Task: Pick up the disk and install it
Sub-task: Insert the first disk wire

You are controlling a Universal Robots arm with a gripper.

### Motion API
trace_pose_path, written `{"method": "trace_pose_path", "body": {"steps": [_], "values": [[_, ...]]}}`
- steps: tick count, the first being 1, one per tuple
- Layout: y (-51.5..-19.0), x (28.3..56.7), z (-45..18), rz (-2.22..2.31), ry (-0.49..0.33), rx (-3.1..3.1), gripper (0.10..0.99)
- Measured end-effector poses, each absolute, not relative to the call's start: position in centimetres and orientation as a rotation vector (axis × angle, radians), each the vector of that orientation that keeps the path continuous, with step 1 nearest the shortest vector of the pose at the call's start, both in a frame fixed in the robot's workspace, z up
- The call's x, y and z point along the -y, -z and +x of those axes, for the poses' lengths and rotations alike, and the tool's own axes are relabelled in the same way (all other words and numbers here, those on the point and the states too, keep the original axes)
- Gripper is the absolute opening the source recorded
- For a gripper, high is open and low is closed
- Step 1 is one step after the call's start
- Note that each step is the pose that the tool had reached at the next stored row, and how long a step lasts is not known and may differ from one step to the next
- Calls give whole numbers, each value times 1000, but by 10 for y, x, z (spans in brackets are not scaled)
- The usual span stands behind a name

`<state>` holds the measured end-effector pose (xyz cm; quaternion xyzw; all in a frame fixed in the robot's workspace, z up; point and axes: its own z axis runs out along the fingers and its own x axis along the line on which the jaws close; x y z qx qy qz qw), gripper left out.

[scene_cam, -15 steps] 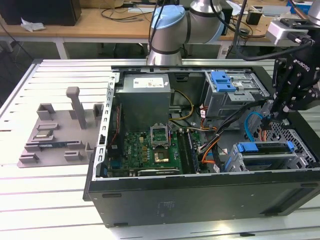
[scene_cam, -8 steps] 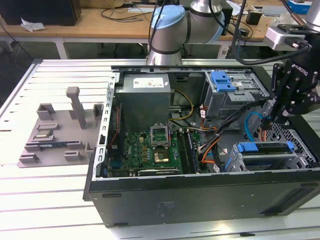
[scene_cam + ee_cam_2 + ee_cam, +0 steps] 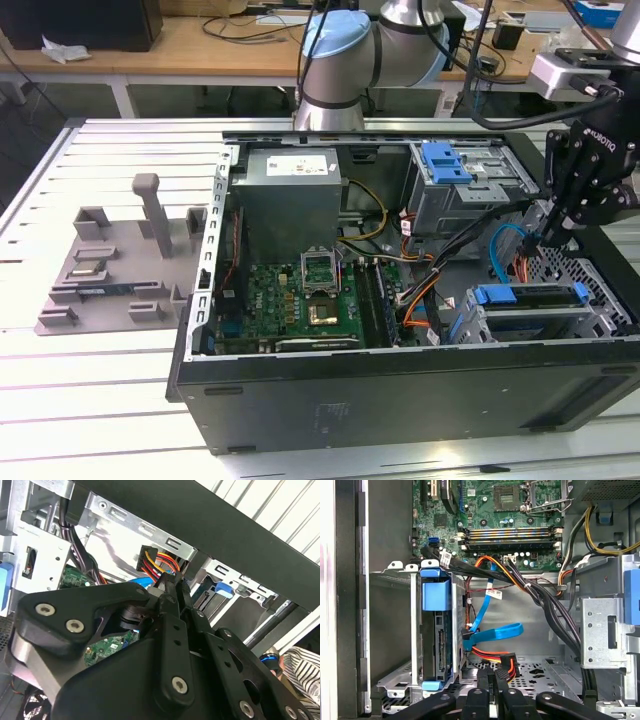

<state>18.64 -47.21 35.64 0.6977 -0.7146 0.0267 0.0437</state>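
Black two-fingered tool (image 3: 496, 680) lowered into the open black computer case (image 3: 400, 390), its fingers drawn together on the black power connector (image 3: 506, 666) that ends the bundle of red, orange and yellow wires (image 3: 487, 655). In the exterior view the tool (image 3: 545, 238) hangs from the arm above the case's right-hand bay, fingertips down among the cables. Just beside the tool, the silver rectangular hard drive in its blue plastic carrier bracket (image 3: 436, 630) stands on edge in the grey metal drive cage (image 3: 395, 625); the exterior view shows the same disk (image 3: 530, 297) seated just below the tool. With the disk apparently seated in its bay, the grip on the connector reads as cabling work: the plug is held near the drive's rear socket. A flat blue data cable (image 3: 495, 631) loops between tool and disk. Farther from the tool lie the green motherboard (image 3: 510, 510) and, well apart, the grey box-shaped power supply (image 3: 290, 195). The case rests on a slatted metal desk (image 3: 100, 380).
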Motion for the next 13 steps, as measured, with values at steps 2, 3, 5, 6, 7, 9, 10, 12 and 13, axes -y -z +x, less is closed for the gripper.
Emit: {"method": "trace_pose_path", "body": {"steps": [2, 3, 5, 6, 7, 9, 10, 12, 13], "values": [[-356, 472, 186, 2133, -82, 2184, 169], [-356, 472, 186, 2133, -82, 2184, 169], [-356, 472, 184, 2132, -83, 2184, 169], [-356, 472, 182, 2132, -83, 2184, 169], [-356, 472, 181, 2132, -83, 2184, 169], [-356, 476, 176, 2132, -83, 2184, 169], [-356, 478, 175, 2132, -83, 2184, 169], [-356, 485, 173, 2133, -84, 2184, 169], [-356, 490, 172, 2133, -84, 2184, 169]]}}
